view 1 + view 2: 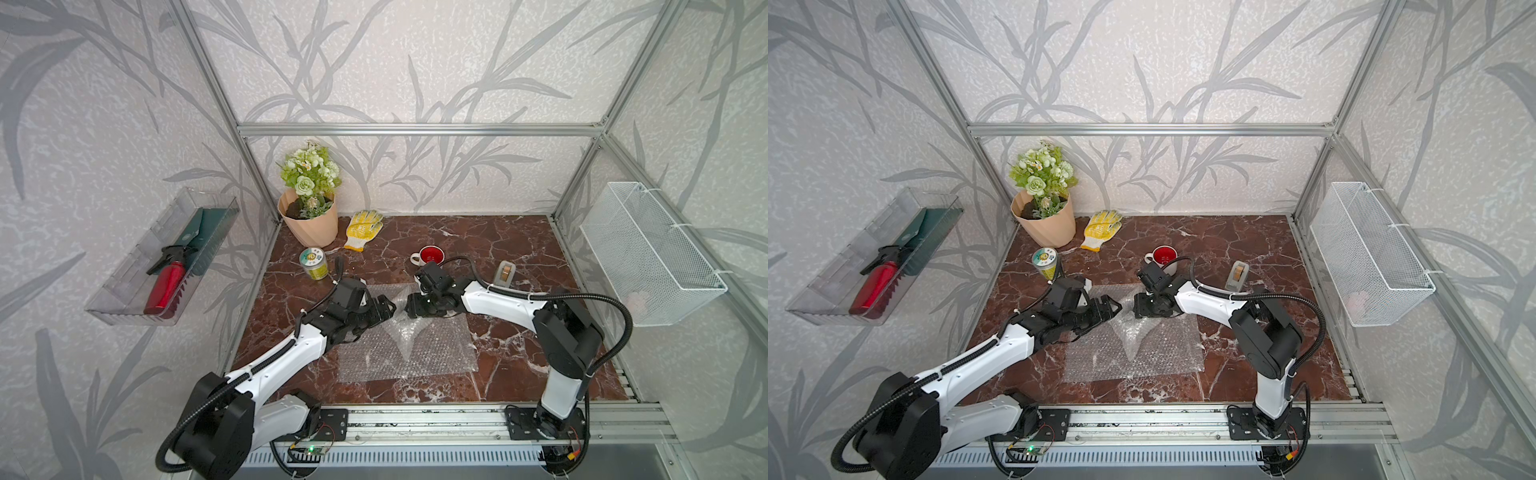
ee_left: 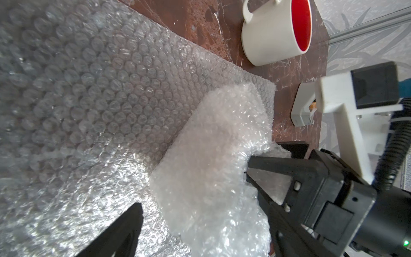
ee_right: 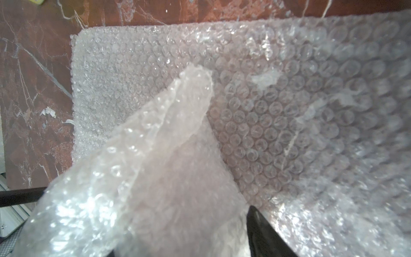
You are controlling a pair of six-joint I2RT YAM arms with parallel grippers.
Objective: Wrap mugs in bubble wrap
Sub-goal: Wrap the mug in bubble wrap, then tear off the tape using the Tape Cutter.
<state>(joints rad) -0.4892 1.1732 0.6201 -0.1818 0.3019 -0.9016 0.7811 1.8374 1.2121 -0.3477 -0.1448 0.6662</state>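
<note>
Centrally on the marble table (image 1: 519,249), the bubble wrap (image 1: 415,349) lies spread, with a whitish bundle (image 2: 211,155) rising from it. The right gripper (image 1: 409,306) clamps that bundle. The left gripper (image 1: 386,311) sits just beside it, jaws wide and empty. The white mug (image 1: 430,255) stands unwrapped behind.

A flowerpot (image 1: 311,226), yellow glove (image 1: 365,229), tin can (image 1: 313,264) and tape dispenser (image 1: 505,274) sit on the marble table (image 1: 498,241).

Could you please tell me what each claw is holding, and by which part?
The right claw grips the crumpled bundle of clear bubble wrap by one end; the left claw stands open, empty.
</note>
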